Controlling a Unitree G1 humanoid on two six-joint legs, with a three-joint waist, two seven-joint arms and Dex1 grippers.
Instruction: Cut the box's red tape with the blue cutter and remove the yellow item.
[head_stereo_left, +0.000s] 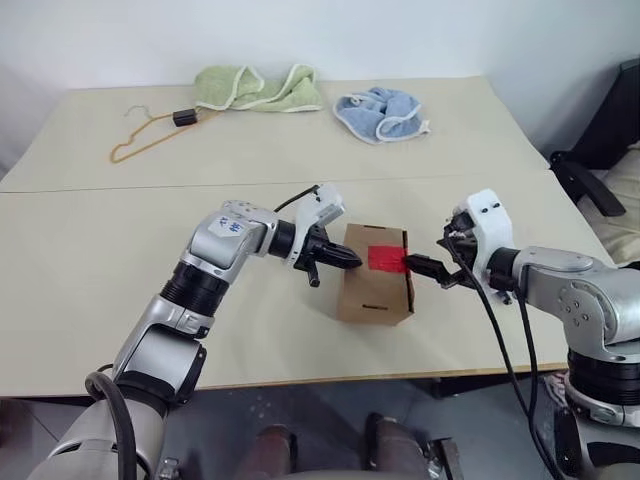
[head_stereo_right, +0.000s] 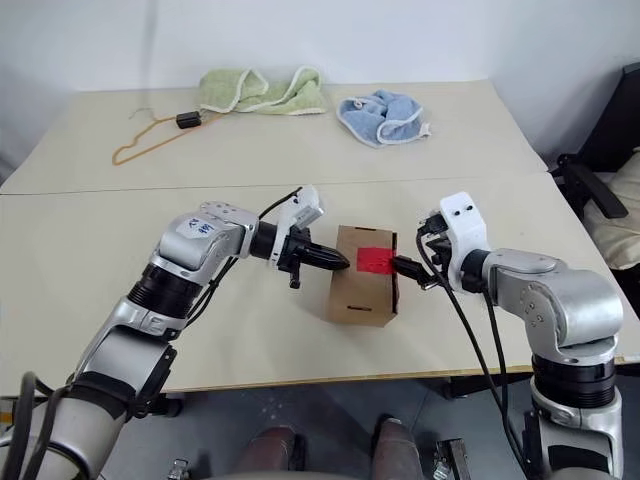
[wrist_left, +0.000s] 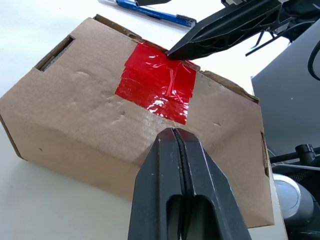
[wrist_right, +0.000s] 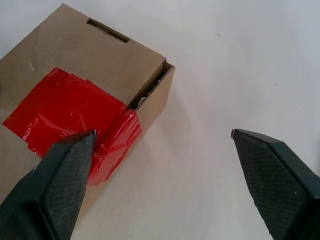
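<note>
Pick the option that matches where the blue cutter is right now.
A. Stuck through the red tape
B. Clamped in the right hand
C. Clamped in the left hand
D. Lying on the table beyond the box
D. In the left wrist view the blue cutter lies flat on the table past the far edge of the box, in neither hand: the left hand is shut on nothing and the right hand is open at the red tape.
</note>
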